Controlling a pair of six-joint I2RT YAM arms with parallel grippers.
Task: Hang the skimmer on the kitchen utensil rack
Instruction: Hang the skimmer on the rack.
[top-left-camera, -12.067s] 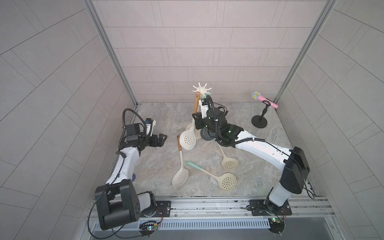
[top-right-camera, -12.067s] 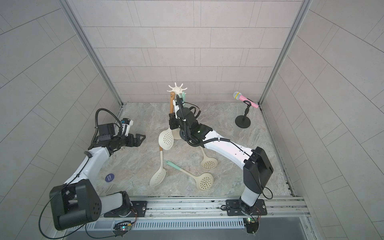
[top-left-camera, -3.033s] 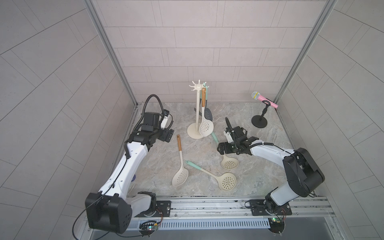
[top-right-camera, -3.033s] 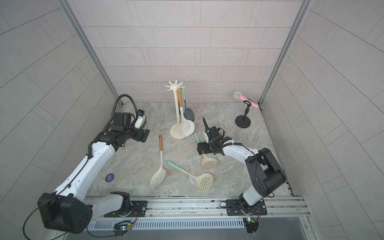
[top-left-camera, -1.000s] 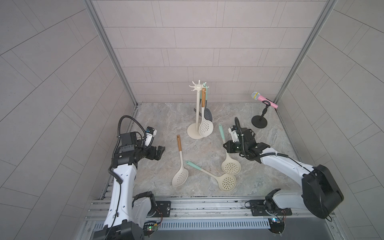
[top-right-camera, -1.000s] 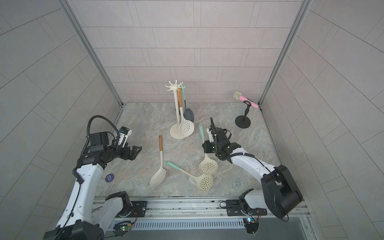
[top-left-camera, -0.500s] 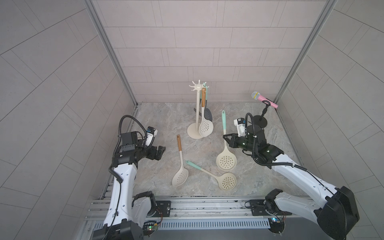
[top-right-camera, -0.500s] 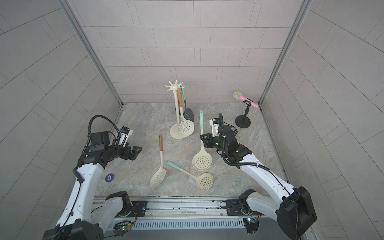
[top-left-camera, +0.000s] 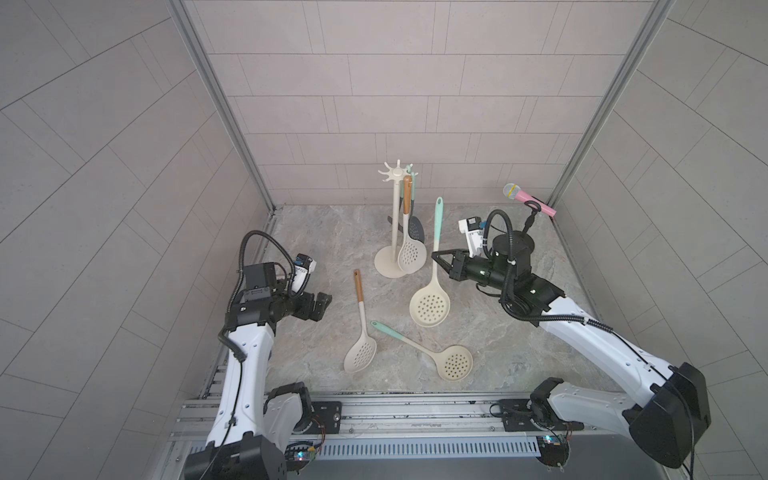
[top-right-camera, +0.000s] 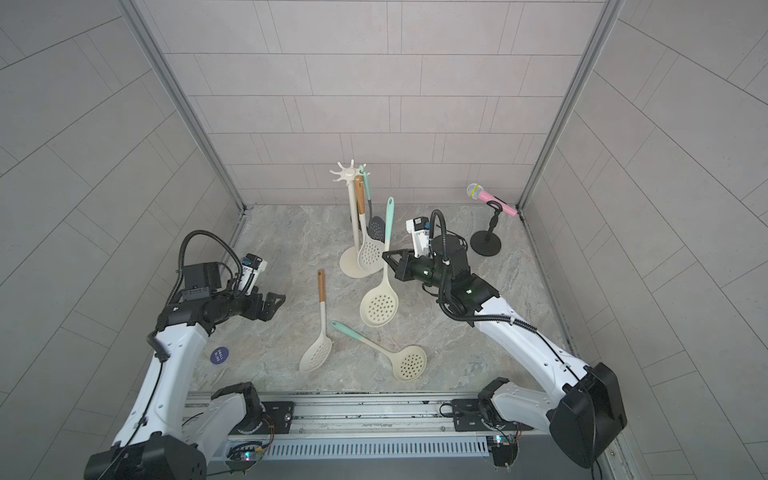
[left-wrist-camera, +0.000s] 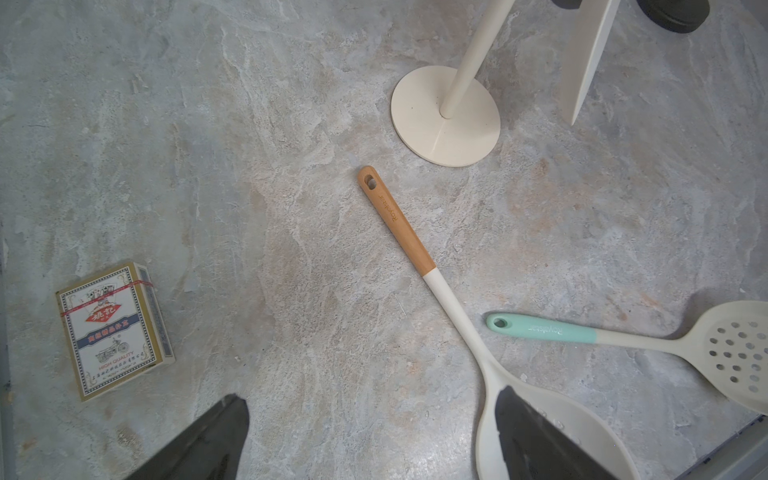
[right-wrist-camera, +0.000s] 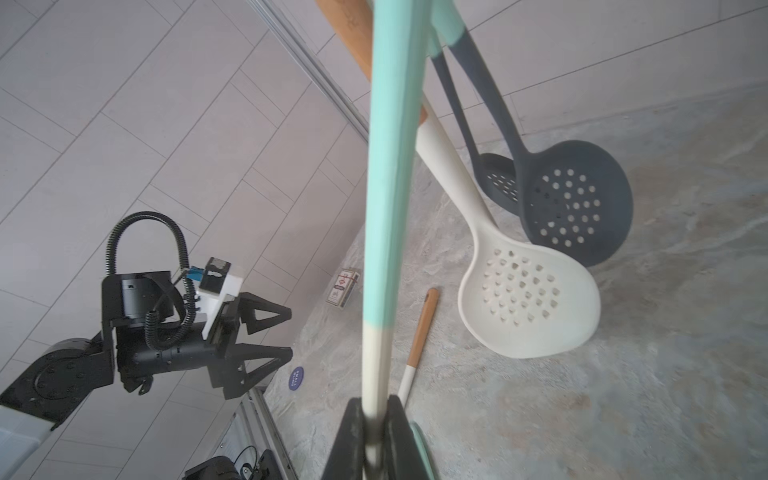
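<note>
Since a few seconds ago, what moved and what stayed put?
The right fingers closed on the green-handled skimmer lying on the table and lifted it upright beside the rack. The left arm drew back from the rack, left fingers open. The wood-handled skimmer, the other green-handled skimmer, the hanging ones and the microphone stayed put.

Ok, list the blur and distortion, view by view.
Both top views: the wall tiles bow from the wide lens. Right wrist view: the held skimmer, close to the lens, is soft; the hanging cream skimmer is sharper. Left wrist view: table sharp, left gripper dark and blurred.
</note>
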